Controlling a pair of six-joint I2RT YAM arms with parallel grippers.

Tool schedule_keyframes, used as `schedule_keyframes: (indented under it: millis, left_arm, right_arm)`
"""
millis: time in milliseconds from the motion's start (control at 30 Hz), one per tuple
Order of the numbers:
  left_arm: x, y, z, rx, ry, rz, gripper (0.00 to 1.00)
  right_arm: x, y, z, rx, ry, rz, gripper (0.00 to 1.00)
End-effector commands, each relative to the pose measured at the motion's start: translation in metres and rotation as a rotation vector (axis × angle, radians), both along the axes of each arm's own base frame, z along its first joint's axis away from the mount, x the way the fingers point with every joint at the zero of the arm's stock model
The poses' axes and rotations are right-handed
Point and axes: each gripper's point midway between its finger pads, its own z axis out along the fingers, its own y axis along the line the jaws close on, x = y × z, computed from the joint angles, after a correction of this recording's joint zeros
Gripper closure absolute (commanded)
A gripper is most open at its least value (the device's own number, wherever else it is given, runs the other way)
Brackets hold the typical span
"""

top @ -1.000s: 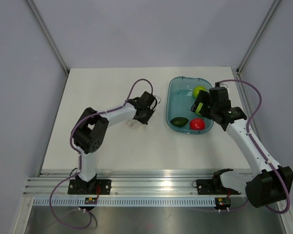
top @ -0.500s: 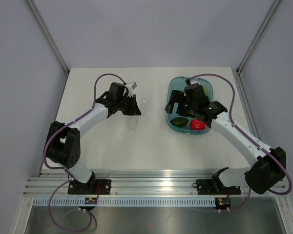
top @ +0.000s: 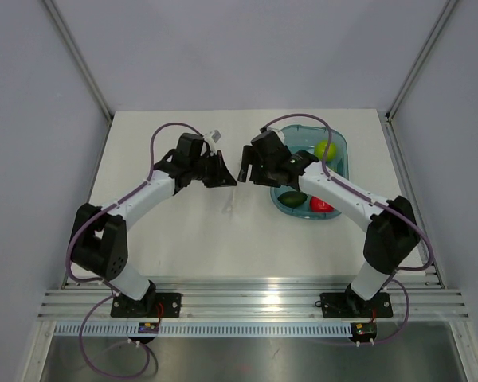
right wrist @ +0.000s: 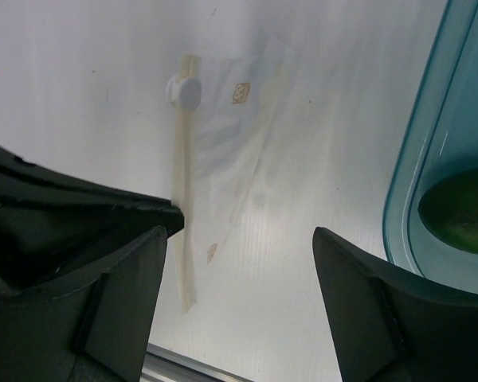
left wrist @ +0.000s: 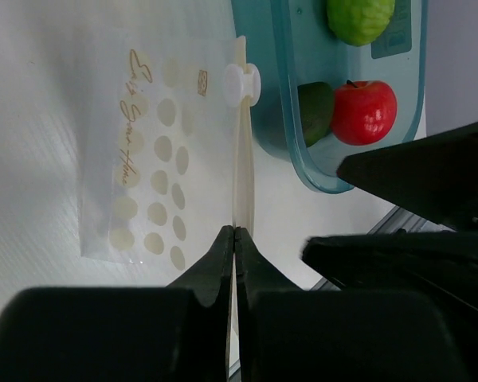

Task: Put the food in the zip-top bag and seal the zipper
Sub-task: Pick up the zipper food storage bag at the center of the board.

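With the left end effector (left wrist: 235,232), clamping fully shut on one end of the zipper (left wrist: 243,167) of the zip-top bag (left wrist: 143,151), opposite the white slider (left wrist: 240,85); hard telling whether resting the film on the tabletop (top: 183,239) or lifting it slightly. With the right end effector (right wrist: 245,227), hovering over the same bag, jaws standing wide, gripping nothing.

Finding the food (right wrist: 460,211) not yet bagged: sitting in the teal tray (right wrist: 406,175), at 3 o'clock from the bag in the top view, near the tray's 7 o'clock corner, with the red item (top: 322,204) just beside it at 3 o'clock and the green apple (top: 326,149) toward 1 o'clock.

Judging the risks:
- Pinching both lips together and so leaving no mouth for the food.
- Dragging or crumpling the light film by closing unevenly on it.
- Knocking wrists together while crowding over one small bag.
- Grabbing the red neighbour instead of the food.

Working on a plain off-white matte tabletop, giving the clear film little contrast. Sitting between pale grey walls, with metal posts rising at 11 and 1 o'clock and an aluminium rail (top: 247,306) along the 6 o'clock edge.
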Motion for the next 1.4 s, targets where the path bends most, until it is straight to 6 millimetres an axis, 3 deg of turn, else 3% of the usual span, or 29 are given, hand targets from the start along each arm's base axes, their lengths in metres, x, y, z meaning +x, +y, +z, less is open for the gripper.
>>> schedule_keyframes:
  millis: [0,300,467,567,600,733,867,967,1233,1367]
  left_arm:
    - [0.002,-0.004,0.029,-0.069,-0.059,0.007,1.00]
    - [0.003,-0.006,0.031,-0.078,-0.066,-0.015,1.00]
    - [0.001,-0.006,0.036,-0.086,-0.069,-0.023,1.00]
    - [0.001,-0.006,0.037,-0.086,-0.069,-0.027,1.00]
    - [0.002,-0.005,0.035,-0.080,-0.068,-0.026,1.00]
    - [0.007,0.017,0.012,0.030,-0.020,0.029,1.00]
    - [0.013,0.041,-0.006,0.084,0.038,0.069,1.00]
    - [0.015,0.051,-0.004,0.128,0.012,0.090,1.00]
    - [0.010,0.033,-0.007,0.068,0.036,0.024,1.00]
    - [0.007,0.025,-0.009,0.052,0.052,0.016,0.92]
  right_arm:
    - [0.008,0.004,-0.001,-0.015,0.017,-0.036,0.19]
    - [0.011,0.015,-0.023,-0.029,0.052,-0.016,0.21]
    - [0.014,0.017,-0.034,-0.042,0.064,-0.021,0.27]
    - [0.019,0.019,-0.035,-0.048,0.059,-0.026,0.48]
    - [0.020,0.018,-0.033,-0.054,0.052,-0.030,0.66]
    - [0.024,0.001,-0.027,-0.110,0.015,-0.071,1.00]
    - [0.027,-0.007,-0.025,-0.162,-0.005,-0.079,1.00]
    - [0.029,-0.007,-0.025,-0.171,-0.001,-0.081,1.00]
    - [0.026,0.025,-0.013,-0.077,-0.004,-0.028,1.00]
    - [0.026,0.033,-0.020,-0.095,0.015,-0.016,1.00]
